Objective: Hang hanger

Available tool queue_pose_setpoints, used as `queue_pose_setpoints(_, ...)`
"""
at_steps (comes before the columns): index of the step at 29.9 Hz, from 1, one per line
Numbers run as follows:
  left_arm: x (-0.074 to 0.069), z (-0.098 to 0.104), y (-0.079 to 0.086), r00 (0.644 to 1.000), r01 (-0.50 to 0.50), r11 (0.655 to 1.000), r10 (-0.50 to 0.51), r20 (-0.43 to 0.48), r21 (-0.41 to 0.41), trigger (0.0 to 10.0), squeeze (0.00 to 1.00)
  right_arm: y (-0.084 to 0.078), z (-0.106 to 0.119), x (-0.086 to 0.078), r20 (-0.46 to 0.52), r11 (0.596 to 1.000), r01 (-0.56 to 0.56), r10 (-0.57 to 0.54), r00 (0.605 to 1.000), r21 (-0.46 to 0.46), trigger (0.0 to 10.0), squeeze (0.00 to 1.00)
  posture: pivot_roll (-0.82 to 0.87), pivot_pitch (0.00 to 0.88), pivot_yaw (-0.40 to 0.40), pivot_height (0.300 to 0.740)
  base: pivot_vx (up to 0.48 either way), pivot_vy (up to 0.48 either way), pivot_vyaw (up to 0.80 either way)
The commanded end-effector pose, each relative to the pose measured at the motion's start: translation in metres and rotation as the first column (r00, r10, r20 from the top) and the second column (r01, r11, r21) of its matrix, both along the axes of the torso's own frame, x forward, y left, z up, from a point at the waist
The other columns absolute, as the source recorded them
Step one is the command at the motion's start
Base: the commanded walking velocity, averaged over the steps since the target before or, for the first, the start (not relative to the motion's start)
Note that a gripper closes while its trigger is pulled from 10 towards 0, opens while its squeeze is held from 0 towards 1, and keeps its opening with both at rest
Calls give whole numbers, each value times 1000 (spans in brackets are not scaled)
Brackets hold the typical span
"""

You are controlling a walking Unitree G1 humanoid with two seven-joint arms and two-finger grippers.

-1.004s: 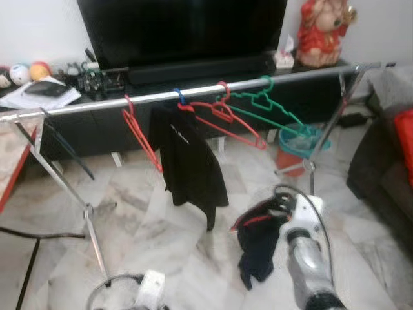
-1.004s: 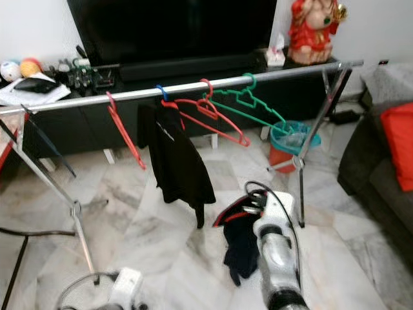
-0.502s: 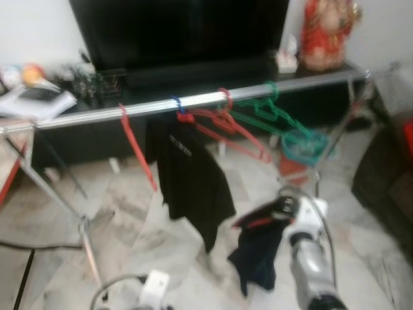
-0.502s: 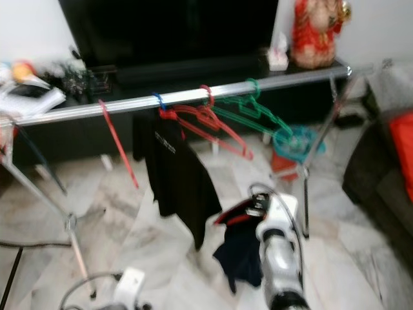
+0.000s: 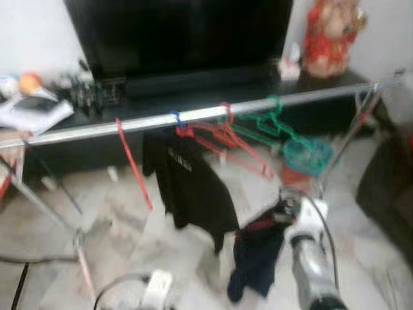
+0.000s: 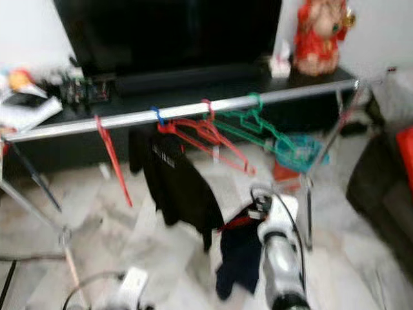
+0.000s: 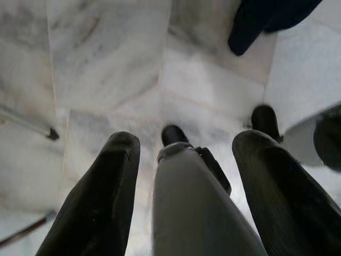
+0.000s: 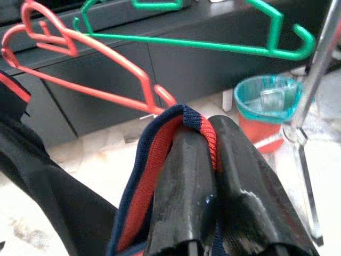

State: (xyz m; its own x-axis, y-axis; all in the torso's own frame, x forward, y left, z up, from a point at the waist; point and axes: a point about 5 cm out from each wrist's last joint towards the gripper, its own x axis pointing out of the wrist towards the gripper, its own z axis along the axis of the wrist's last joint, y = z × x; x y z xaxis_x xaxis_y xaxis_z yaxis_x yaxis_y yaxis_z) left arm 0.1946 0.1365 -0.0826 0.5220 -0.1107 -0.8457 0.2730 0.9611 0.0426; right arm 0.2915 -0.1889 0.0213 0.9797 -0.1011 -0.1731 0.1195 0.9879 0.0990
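Observation:
A silver clothes rail runs across in front of me. On it hang a red hanger, a black shirt on a blue hook, one more red hanger and a green hanger. My right gripper is shut on the red-trimmed collar of a navy garment, which dangles below the rail, just right of the black shirt. Any hanger inside that garment is hidden. My left gripper hangs low over the marble floor, its fingers apart and holding nothing.
Behind the rail stand a black TV on a low dark cabinet and a red figurine. A teal bin sits by the rail's right leg. A dark sofa is at the right, and the rack leg at the left.
The whole view has shifted and blurred, so the camera moved. The right gripper with the navy garment now sits closer under the rail and nearer the black shirt.

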Motion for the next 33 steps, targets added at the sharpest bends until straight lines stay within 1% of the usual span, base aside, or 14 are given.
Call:
queue_pose_setpoints(1,-3,-1,10,1000,-15,1000,15,-6,21,10000,0,10,5,5,20,1000,-25,25,999,17,10000,0,-27,11,-4,740,277,0,0)
queue_pose_setpoints(3,-3,-1,10,1000,-17,1000,17,-5,20,10000,0,11,4,5,17,999,-29,29,999,18,10000,0,-27,14,-4,740,281,0,0)
queue_pose_setpoints(10,-2,-1,10,1000,-19,999,19,0,29,10000,0,13,3,5,7,999,-43,43,999,21,10000,0,-23,26,-3,740,0,0,0)
queue_pose_setpoints(16,0,0,11,1000,-15,999,14,28,41,10000,0,14,2,4,6,999,-45,45,999,23,10000,0,-14,40,4,740,0,0,0)
queue_pose_setpoints(18,2,1,11,999,-21,999,19,47,43,10000,0,14,1,3,5,999,-47,47,999,23,10000,0,-8,47,8,740,0,0,0)
queue_pose_setpoints(19,3,3,11,996,-40,999,37,78,30,10000,0,15,1,3,5,999,-48,48,999,25,10000,0,-5,51,11,740,0,0,0)
queue_pose_setpoints(20,3,3,11,996,-40,999,37,78,30,10000,0,15,1,3,5,999,-48,48,999,25,10000,0,-5,51,11,740,0,0,0)
queue_pose_setpoints(21,5,5,10,993,-40,999,38,110,18,10000,0,15,1,3,7,999,-48,47,999,26,10000,0,-5,55,13,740,0,0,0)
queue_pose_setpoints(23,7,6,9,989,-43,999,43,141,-2,10000,0,15,1,3,7,998,-48,48,999,26,10000,0,-2,59,16,740,0,0,0)
queue_pose_setpoints(27,13,11,7,977,22,1000,-24,213,15,10000,0,16,0,2,5,998,-50,50,999,28,10000,0,9,63,20,740,0,0,0)
queue_pose_setpoints(33,14,13,7,970,13,1000,-16,241,11,10000,0,17,-1,1,-1,998,-51,51,999,31,10000,0,14,65,22,740,0,0,0)
